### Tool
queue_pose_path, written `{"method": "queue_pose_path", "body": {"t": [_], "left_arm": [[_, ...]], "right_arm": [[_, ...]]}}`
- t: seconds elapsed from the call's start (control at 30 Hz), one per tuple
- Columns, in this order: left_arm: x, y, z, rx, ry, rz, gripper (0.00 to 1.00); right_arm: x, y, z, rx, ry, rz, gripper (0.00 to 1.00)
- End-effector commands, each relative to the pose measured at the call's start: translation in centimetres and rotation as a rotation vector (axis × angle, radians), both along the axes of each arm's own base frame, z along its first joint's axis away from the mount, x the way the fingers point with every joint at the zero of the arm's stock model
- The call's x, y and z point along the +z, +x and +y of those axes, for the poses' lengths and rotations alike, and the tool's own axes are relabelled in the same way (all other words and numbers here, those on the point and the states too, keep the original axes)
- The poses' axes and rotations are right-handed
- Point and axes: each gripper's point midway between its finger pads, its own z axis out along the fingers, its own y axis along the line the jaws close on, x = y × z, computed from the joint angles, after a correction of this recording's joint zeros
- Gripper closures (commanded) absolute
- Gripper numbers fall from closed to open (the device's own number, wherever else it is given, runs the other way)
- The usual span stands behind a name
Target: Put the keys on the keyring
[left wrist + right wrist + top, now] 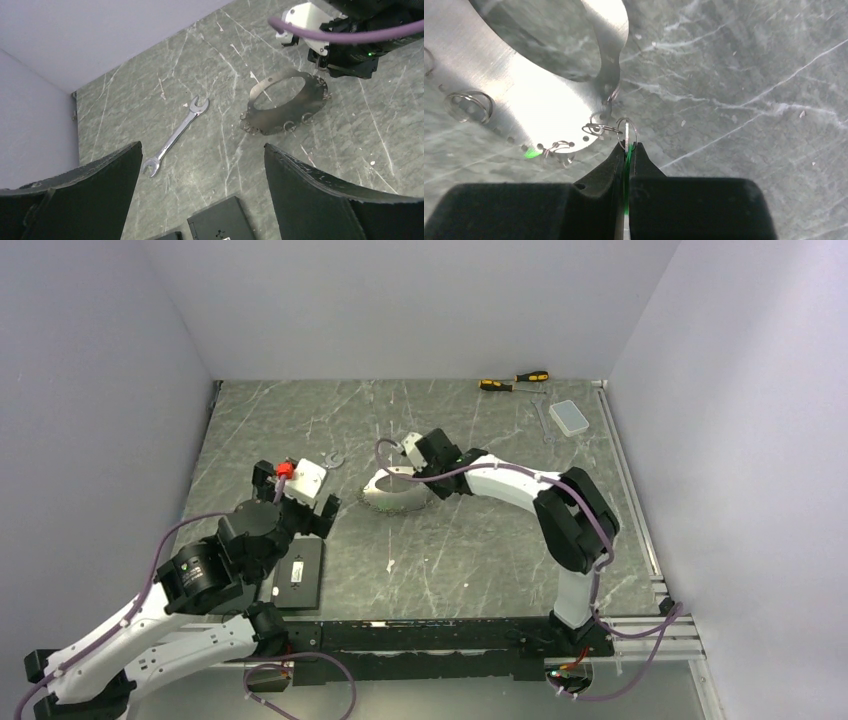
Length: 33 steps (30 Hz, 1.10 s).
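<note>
The keyring (395, 502) is a flat, shiny metal ring with a wide open centre, lying mid-table. In the left wrist view small wire loops hang from the keyring's (287, 102) near rim. My right gripper (405, 475) hangs over its right edge. In the right wrist view that gripper (626, 147) is shut on the key (627, 159). Only a green sliver and a thin metal edge show between the pads. The key's tip is inside a small wire loop (596, 129) at the rim of the shiny keyring (539, 100). My left gripper (202, 145) is open and holds nothing, left of the ring.
A silver wrench (175, 136) lies left of the ring. Flat black boxes (220, 220) lie under my left gripper, near the front edge. Two yellow-and-black screwdrivers (515, 381), a clear small box (570, 418) and another wrench (543, 420) lie at the back right.
</note>
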Motion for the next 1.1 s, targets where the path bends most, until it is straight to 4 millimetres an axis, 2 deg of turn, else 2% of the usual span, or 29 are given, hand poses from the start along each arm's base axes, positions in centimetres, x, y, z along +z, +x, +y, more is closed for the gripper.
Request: {"method": "queue_pose_path", "body": {"t": [0.0,0.07,0.2,0.27,0.33,0.4,0.53,0.6,0.73,0.8,0.87,0.93,0.97,1.0,1.07], "left_arm": [[1.0,-0.1,0.5,0.015,-0.034,-0.025,0.05],[1.2,-0.2,0.6,0.014,-0.044,-0.033,0.05],[1.1,-0.3,0.7,0.016,-0.044,-0.032,0.05],[0.9,-0.1,0.5,0.016,-0.033,-0.024,0.05],[0.7,-0.1,0.4,0.015,-0.023,-0.018,0.06],[0.7,0.0,0.2,0.012,-0.017,-0.013,0.06],[0.5,0.0,0.0,0.008,-0.012,-0.008,0.06],[0.5,0.1,0.0,0.009,-0.011,-0.009,0.06],[0.3,0.1,0.0,0.009,-0.004,-0.007,0.06],[0.3,0.1,-0.1,0.008,-0.002,-0.007,0.06],[0.1,0.2,-0.2,0.009,0.006,-0.005,0.06],[-0.1,0.4,-0.3,0.010,0.017,-0.002,0.06],[-0.2,0.5,-0.3,0.013,0.024,-0.001,0.06],[-0.4,0.6,-0.4,0.015,0.035,0.002,0.05],[-0.7,0.8,-0.5,0.019,0.055,-0.002,0.03]], "right_arm": [[-1.9,0.5,-2.7,-0.012,-0.154,-0.017,1.00],[-2.8,0.4,-3.9,-0.023,-0.211,-0.008,1.00],[-4.3,0.1,-6.5,-0.044,-0.341,0.007,0.94],[-4.8,-0.3,-7.2,-0.047,-0.369,0.020,0.90],[-5.0,-0.8,-7.9,-0.056,-0.394,0.031,0.76],[-4.9,-1.0,-8.4,-0.076,-0.407,0.025,0.54],[-4.2,-1.4,-9.4,-0.137,-0.390,-0.007,0.28],[-3.4,-1.4,-10.1,-0.167,-0.392,-0.037,0.24],[-2.4,-2.2,-13.1,-0.244,-0.430,-0.092,0.22],[-1.6,-2.5,-14.0,-0.293,-0.404,-0.116,0.21],[0.1,-2.4,-13.7,-0.343,-0.301,-0.158,0.21],[2.2,-2.3,-12.4,-0.370,-0.145,-0.199,0.21],[3.2,-2.3,-11.8,-0.376,-0.075,-0.219,0.17],[4.6,-2.2,-11.1,-0.375,0.001,-0.246,0.05],[6.8,-2.5,-9.7,-0.350,0.136,-0.274,0.00]]}}
